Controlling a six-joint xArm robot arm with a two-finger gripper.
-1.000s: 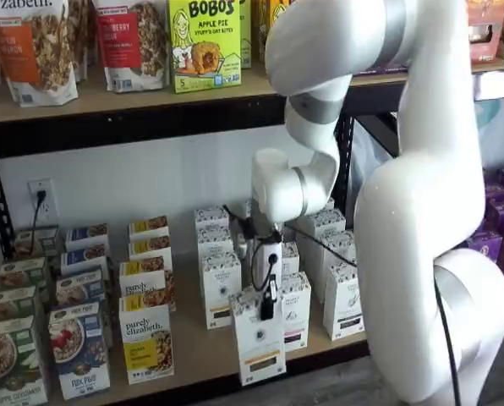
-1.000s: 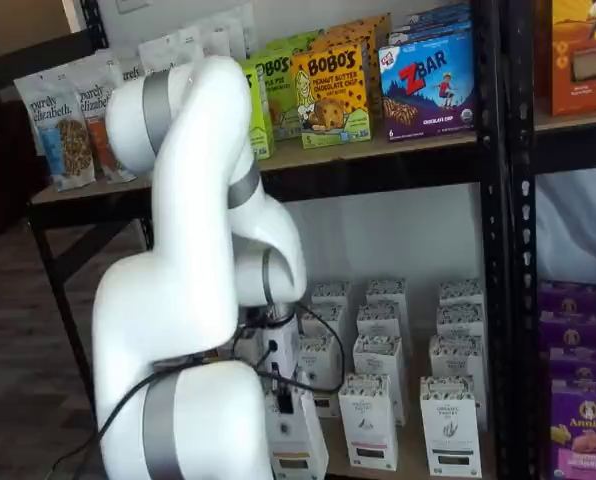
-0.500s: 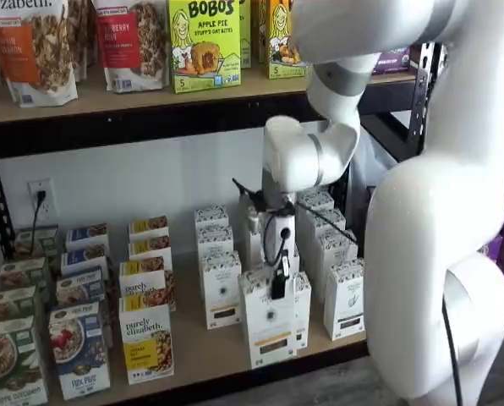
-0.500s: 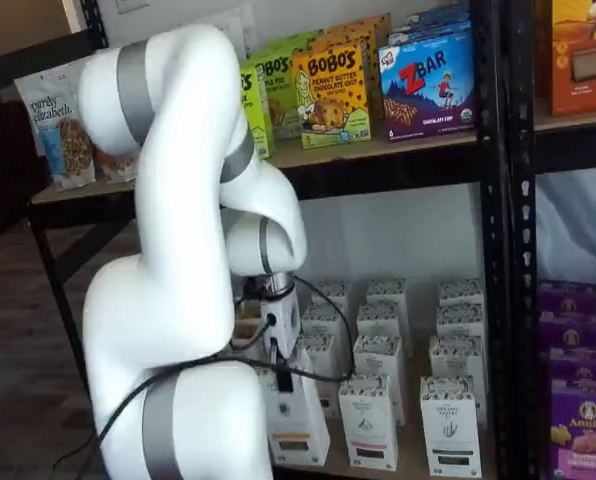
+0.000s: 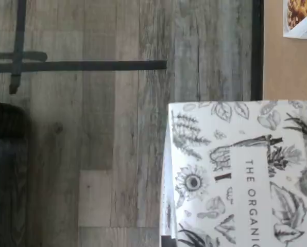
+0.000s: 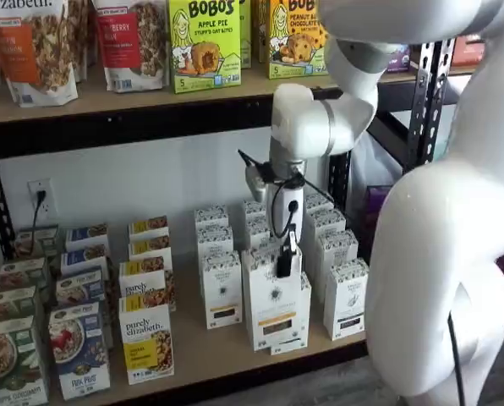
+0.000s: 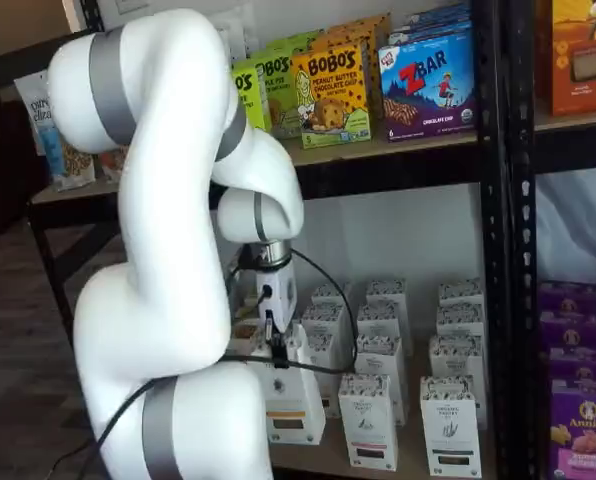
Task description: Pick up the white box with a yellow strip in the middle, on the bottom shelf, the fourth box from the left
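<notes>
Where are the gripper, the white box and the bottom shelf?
gripper (image 6: pixel 283 266): a shelf view, fingertips, shut on the box top.
white box (image 6: pixel 273 309): a shelf view, front face.
bottom shelf (image 6: pixel 201 351): a shelf view, bare board.

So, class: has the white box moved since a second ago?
Yes. The white box, held by the fingers, has risen and moved back toward the bottom shelf.

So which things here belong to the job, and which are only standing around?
Belong to the job:
- the white box, held by the claw, raised off the board
- the bottom shelf

Only standing around:
- purely elizabeth boxes
- Bobo's boxes
- Zbar box
- other white cartons
</notes>
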